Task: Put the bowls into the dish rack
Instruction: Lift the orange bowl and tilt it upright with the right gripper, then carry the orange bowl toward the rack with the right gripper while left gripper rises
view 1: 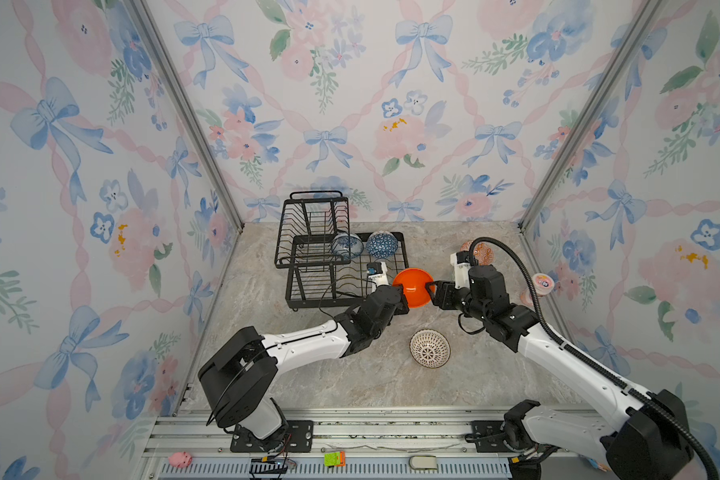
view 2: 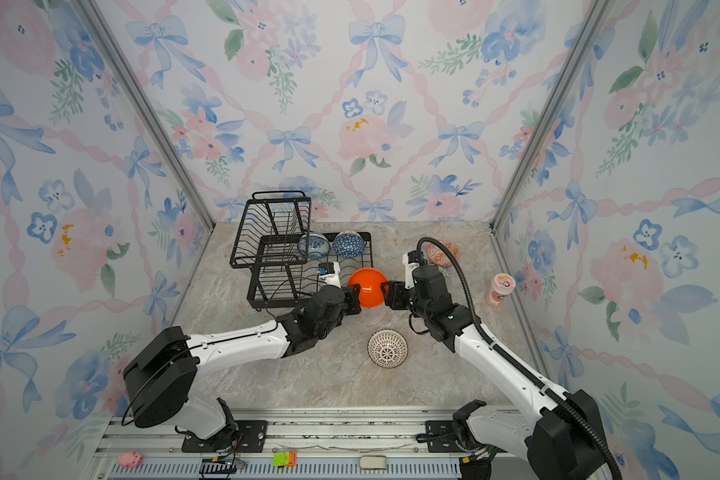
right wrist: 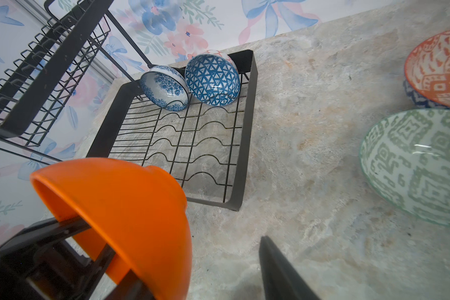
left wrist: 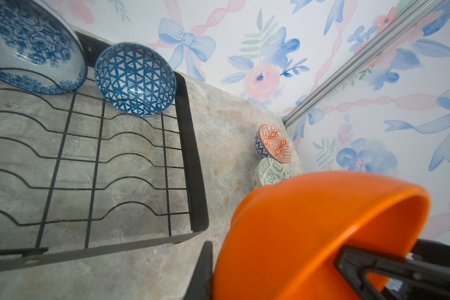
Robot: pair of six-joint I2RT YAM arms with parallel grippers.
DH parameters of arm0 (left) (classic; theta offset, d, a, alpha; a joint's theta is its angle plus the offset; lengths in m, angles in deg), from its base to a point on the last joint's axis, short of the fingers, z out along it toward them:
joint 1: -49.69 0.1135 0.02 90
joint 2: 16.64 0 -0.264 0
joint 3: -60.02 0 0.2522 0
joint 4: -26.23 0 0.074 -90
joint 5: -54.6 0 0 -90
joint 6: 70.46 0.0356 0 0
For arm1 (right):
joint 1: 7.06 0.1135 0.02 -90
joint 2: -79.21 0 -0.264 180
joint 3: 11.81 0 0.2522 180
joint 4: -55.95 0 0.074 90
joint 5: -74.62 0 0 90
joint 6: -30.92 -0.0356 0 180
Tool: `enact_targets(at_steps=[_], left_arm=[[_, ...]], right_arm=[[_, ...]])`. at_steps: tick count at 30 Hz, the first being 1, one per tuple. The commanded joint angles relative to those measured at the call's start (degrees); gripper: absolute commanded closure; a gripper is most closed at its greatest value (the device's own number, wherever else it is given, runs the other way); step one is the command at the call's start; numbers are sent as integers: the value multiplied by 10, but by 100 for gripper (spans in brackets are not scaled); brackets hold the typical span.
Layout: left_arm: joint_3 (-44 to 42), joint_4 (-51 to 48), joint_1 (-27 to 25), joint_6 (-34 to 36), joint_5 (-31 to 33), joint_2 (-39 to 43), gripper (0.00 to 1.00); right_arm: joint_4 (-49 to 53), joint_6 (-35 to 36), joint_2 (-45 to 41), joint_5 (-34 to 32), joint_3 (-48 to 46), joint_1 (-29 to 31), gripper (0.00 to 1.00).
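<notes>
A plain orange bowl (view 1: 412,291) hangs tilted in the air just right of the black wire dish rack (view 1: 308,224). My left gripper (view 1: 402,301) is shut on its rim, one finger (left wrist: 205,270) against the outer wall. My right gripper (view 1: 431,293) straddles the opposite rim, open, with a visible finger (right wrist: 276,267) apart from the bowl. The blue-white floral bowl (view 1: 346,246) and the blue geometric bowl (view 1: 382,245) lean at the back of the rack's base tray. The white radial-lined bowl (view 1: 430,348) lies on the table. The orange-white patterned bowl (right wrist: 439,70) and the pale green bowl (right wrist: 413,168) sit at the back right.
A tall pink cup (view 1: 539,286) stands by the right wall. The rack's raised upper basket (right wrist: 37,78) overhangs its left half. A pink toy (view 1: 179,459) and a green-orange block (view 1: 334,458) lie on the front rail. Walls close in on three sides.
</notes>
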Motion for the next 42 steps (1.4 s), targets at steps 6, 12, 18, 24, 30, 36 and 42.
enact_targets(at_steps=[6,12,18,24,30,36,42], left_arm=[[-50,63,4,19,103,37,100],[-44,105,3,50,145,24,100],[-33,207,3,118,183,-13,100],[10,311,8,206,188,-71,100],[35,407,7,261,213,-130,100],[45,537,-5,350,221,-181,100],[61,591,-11,419,231,-209,100]], right_arm=[[66,-41,-6,-25,78,-3,38],[123,-87,3,-27,141,2,37],[68,-212,2,24,149,4,37],[14,-300,13,43,183,10,32],[-33,-361,5,31,185,13,19],[-73,-419,25,43,184,14,3],[-150,-497,57,72,166,21,3]])
